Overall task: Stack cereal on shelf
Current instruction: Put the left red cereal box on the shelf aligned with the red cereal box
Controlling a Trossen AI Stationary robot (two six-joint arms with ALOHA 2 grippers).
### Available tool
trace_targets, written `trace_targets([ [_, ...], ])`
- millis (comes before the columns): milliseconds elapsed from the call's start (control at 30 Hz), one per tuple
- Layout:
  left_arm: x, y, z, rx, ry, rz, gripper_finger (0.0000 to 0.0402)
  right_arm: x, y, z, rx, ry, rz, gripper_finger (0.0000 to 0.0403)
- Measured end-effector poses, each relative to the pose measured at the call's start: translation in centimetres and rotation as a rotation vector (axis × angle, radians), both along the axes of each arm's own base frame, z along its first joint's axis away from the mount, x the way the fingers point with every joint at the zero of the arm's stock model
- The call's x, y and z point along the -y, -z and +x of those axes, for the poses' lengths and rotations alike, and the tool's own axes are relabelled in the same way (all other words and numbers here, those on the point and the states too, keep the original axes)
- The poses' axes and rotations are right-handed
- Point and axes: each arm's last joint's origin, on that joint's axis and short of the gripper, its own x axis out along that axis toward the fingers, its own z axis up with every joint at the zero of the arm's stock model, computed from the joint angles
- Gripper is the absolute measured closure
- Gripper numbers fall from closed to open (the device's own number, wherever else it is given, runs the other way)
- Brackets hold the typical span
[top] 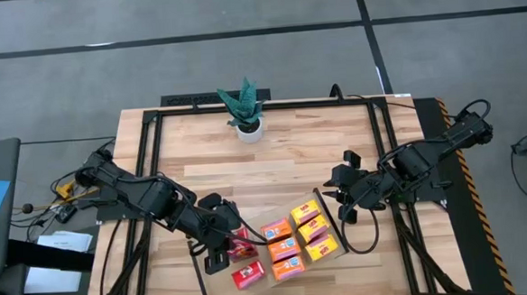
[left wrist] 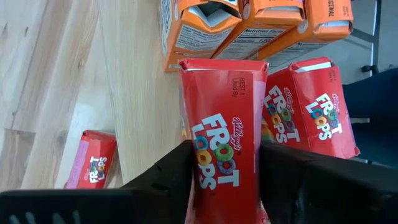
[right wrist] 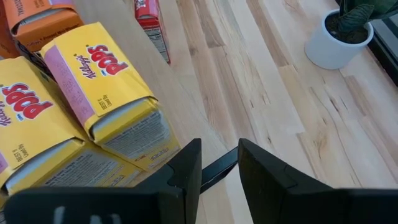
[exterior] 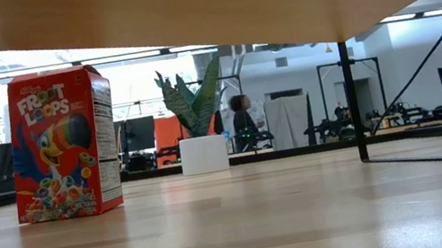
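Left gripper point(left wrist: 224, 180): fingers point(left wrist: 168, 174) are seen set against both long sides of a red box point(left wrist: 225, 130), the box clamped between them; in the high view the gripper point(top: 221, 243) is placed over the shelf's point(top: 338, 275) left part, at the left end of the cereal group.

Just beside the held box: a second red box point(left wrist: 314, 115), standing upright, top up; beyond the fingertips, three orange boxes point(left wrist: 255, 25) are seen side by side, one with its top flap open; on the other side, a further red box point(left wrist: 93, 158) lies apart on the lower wood surface.

Group as seen from above: orange boxes point(top: 284, 248) in the middle, yellow boxes point(top: 311, 228) to the right, a red box point(top: 248, 275) at the front left; all stand upright on the shelf.

Right gripper point(right wrist: 219, 163): fingers are held slightly apart with nothing between them; it hovers point(top: 346, 200) just beside the right end of the group; yellow boxes point(right wrist: 102, 81) lie nearest its fingers, an orange box point(right wrist: 43, 18) and a red box point(right wrist: 150, 22) lie beyond.

Farther off: a plant point(top: 246, 112) in a white pot at the table's point(top: 291, 155) far edge.

Low view: one red box point(exterior: 63, 143) is seen upright on the table under the board; the plant point(exterior: 196, 119) stands behind it; a person point(exterior: 243, 120) is seen in the room beyond.
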Motion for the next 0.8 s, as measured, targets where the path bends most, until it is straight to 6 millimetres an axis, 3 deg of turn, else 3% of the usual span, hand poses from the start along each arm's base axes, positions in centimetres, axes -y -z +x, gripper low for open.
trace_targets([
  [333,-0.09,0.04,0.0,-0.018,-0.014,-0.026,0.0206,0.0,0.0,0.0,0.0,-0.001,-0.001,0.0274],
  [800,-0.79,-0.72,-0.05,0.005,-0.065,-0.094,0.02,0.0,0.0,0.0,0.0,0.0,0.0,0.0274],
])
